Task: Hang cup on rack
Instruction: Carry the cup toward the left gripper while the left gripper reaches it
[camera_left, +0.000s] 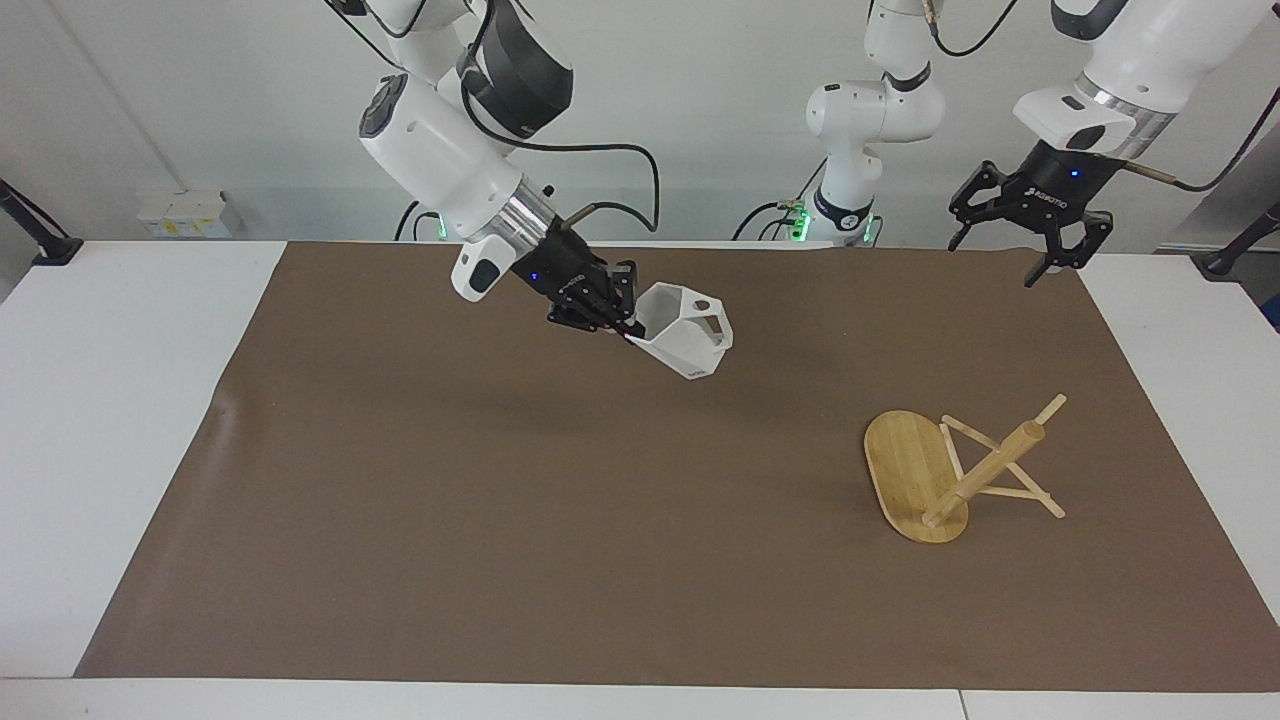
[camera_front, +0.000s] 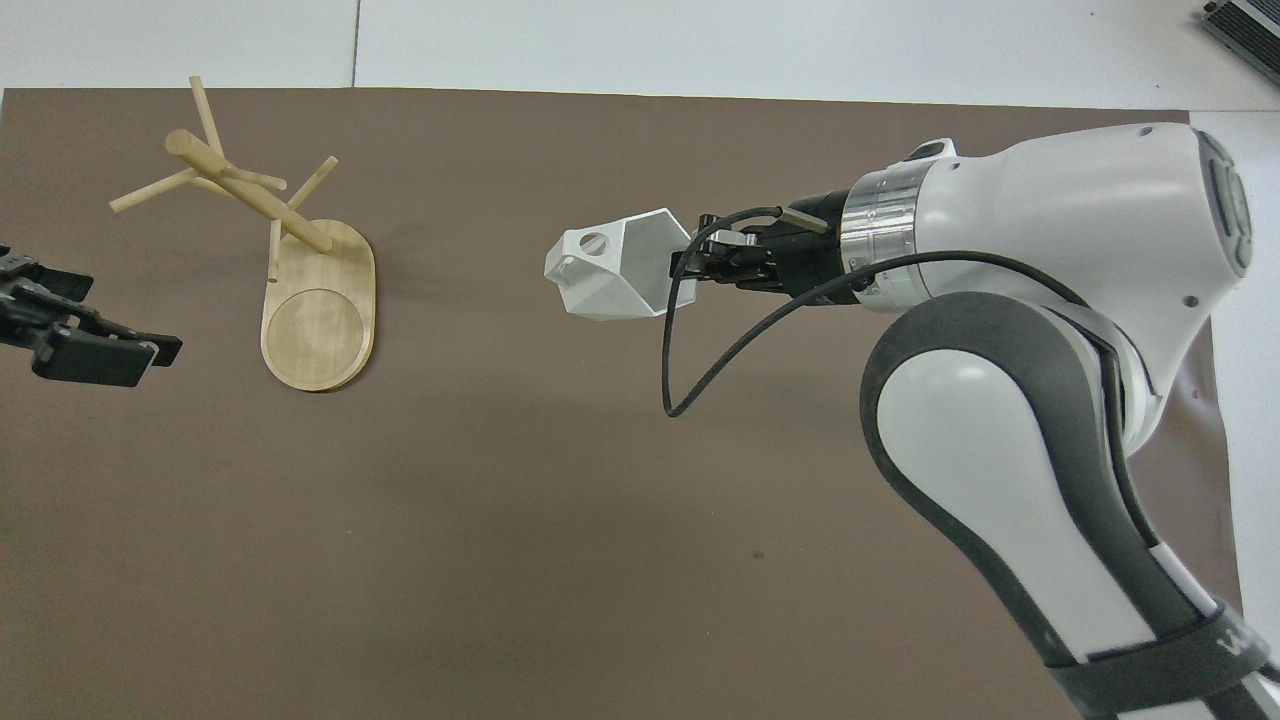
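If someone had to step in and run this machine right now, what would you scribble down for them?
Right gripper: shut on the cup, held tilted in the air above the brown mat, around mid-table.
Left gripper: open, holding nothing, up over the mat's edge at the left arm's end.
Rack: standing upright toward the left arm's end, base flat, post and pegs rising above the mat.
Done: cup picked up.
Left: carry the cup across and slip the hole in its handle over a peg.
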